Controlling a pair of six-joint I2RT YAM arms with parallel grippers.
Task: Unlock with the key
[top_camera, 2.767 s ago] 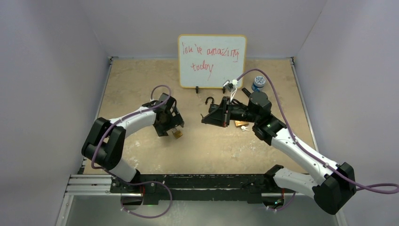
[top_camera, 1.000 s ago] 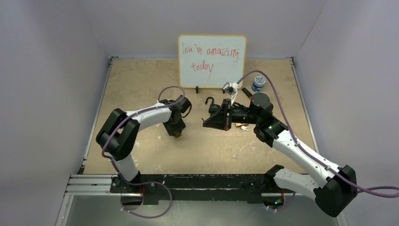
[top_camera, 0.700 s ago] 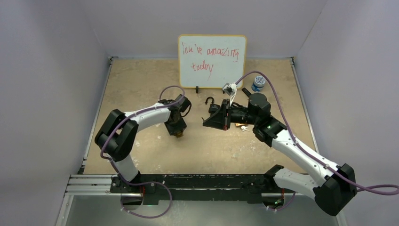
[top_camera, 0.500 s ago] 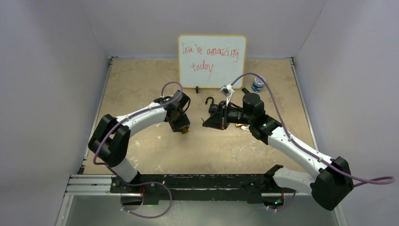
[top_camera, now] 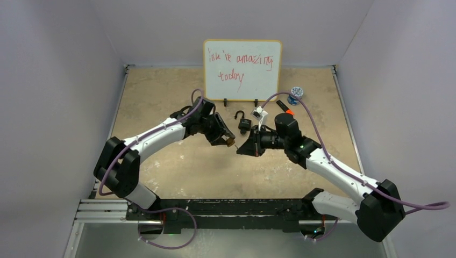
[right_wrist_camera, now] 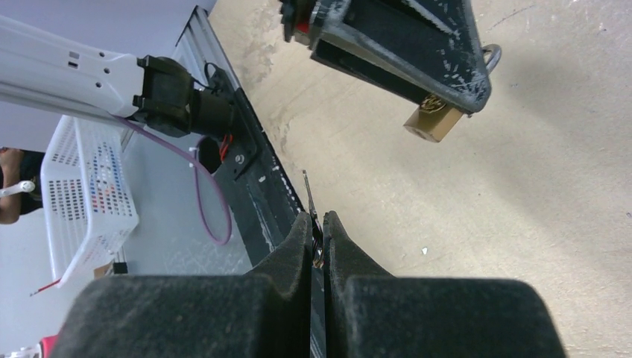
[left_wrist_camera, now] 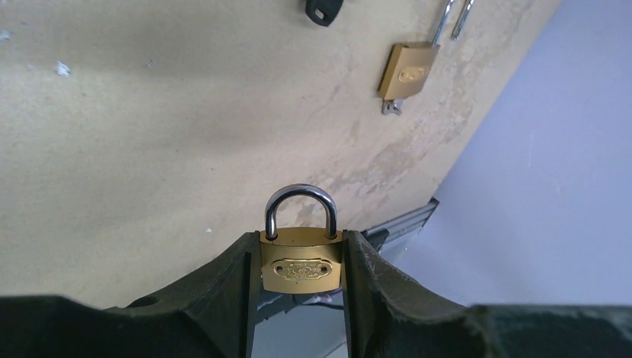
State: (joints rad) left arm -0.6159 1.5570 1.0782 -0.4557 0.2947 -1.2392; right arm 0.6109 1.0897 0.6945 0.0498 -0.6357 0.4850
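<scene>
A brass padlock with a steel shackle sits upright between my left gripper's fingers, clamped by its sides. In the top view the left gripper holds the padlock above the middle of the table. My right gripper is shut on a thin key whose blade pokes out past the fingertips. The right gripper hovers just right of the padlock, tips pointing toward it with a small gap. From the right wrist, the padlock hangs below the left fingers, its bottom face toward me.
A black padlock with its shackle open lies behind the grippers. A second brass padlock with small keys lies on the table. A whiteboard stands at the back, a blue-white bottle to its right. A white basket sits off the table.
The left arm swung right and tilted, carrying the brass padlock toward the centre. The right gripper moved lower with the key. The two grippers now almost meet.
</scene>
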